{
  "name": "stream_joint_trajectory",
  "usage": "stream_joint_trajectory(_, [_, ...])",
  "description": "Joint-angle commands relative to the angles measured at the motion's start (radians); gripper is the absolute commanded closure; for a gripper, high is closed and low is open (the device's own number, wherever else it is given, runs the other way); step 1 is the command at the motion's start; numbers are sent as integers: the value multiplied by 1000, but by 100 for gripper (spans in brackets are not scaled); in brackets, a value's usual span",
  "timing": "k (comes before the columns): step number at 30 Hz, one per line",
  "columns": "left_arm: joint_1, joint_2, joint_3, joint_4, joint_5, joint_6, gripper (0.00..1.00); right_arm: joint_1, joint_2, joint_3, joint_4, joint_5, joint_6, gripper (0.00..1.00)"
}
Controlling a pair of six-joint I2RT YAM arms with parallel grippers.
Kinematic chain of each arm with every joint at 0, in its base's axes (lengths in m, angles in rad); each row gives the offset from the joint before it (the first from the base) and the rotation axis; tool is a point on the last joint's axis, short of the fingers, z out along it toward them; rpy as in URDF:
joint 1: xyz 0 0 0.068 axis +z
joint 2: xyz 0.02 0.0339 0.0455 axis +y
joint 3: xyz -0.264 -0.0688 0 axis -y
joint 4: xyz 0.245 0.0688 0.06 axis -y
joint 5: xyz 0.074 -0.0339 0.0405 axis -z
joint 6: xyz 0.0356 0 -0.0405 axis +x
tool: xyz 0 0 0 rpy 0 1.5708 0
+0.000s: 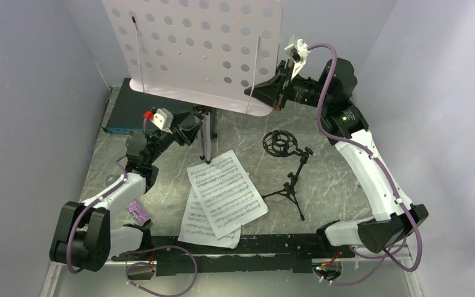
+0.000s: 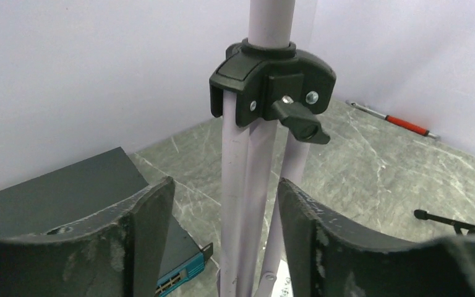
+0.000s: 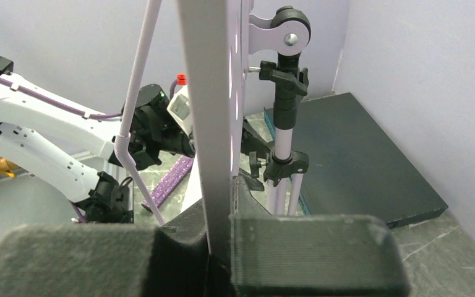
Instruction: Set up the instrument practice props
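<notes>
lilac perforated music stand (image 1: 204, 43) rises at 12 o'clock on the table (image 1: 253, 136), the right gripper (image 3: 219, 238) pinching the lower right edge of its desk. the left gripper (image 2: 226, 198) is spread wide just short of the stand's folded legs. two sheet-music pages (image 1: 226, 192) lie overlapped at centre. the black mic stand (image 1: 290, 179) sits at their 3 o'clock, the glittery purple microphone (image 1: 139, 212) at their 8 o'clock.

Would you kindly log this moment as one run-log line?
left gripper open, approaching pale lilac perforated music stand legs | right gripper shut on its panel edge
</notes>
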Motion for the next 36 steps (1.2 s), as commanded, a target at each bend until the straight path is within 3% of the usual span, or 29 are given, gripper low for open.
stream_joint_trajectory(1, [-2, 53, 5, 54, 67, 40, 38, -3, -63, 28, 201, -30, 25, 100])
stream_joint_trajectory(5, [-2, 102, 17, 100, 158, 31, 46, -3, -58, 30, 207, -37, 32, 100])
stream_joint_trajectory(8, [-2, 124, 10, 146, 162, 24, 58, -3, -55, 28, 206, -38, 30, 100])
stream_joint_trajectory(10, [-2, 129, 18, 140, 170, 33, 70, -3, -53, 32, 198, -35, 25, 100])
stream_joint_trajectory(13, [-2, 124, 37, 92, 197, 56, 97, -3, -52, 31, 197, -31, 22, 100])
stream_joint_trajectory(19, [-3, 78, 19, 17, 168, 97, 97, -3, -55, 15, 203, -6, 24, 98])
stream_joint_trajectory(22, [-5, 59, 4, 6, 140, 113, 97, -3, -73, -25, 234, 13, 28, 70])
stream_joint_trajectory(25, [-13, 53, 8, -14, 155, 130, 97, -3, -88, -44, 238, 32, 21, 50])
stream_joint_trajectory(31, [-29, 41, 23, -62, 143, 154, 97, -3, -145, -98, 224, 154, -8, 19])
stream_joint_trajectory(36, [-29, 33, 24, -74, 127, 136, 97, -3, -191, -149, 166, 278, -42, 9])
